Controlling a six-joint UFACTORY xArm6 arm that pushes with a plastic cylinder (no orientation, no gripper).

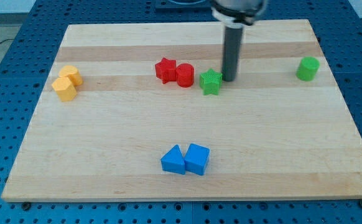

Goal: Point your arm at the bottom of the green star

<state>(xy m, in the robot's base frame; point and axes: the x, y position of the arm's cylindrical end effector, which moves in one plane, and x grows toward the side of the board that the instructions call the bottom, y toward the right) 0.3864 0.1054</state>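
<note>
The green star (211, 81) lies on the wooden board (106, 162) a little above the middle. My tip (229, 79) rests on the board just to the right of the star, close to its right edge, level with its upper half. The dark rod rises from there to the view's top.
A red star (165, 70) and a red cylinder (185, 74) touch each other left of the green star. A green cylinder (307, 68) stands at the right. Two yellow blocks (67, 83) sit at the left. A blue triangle (173, 160) and blue cube (197, 158) lie near the bottom.
</note>
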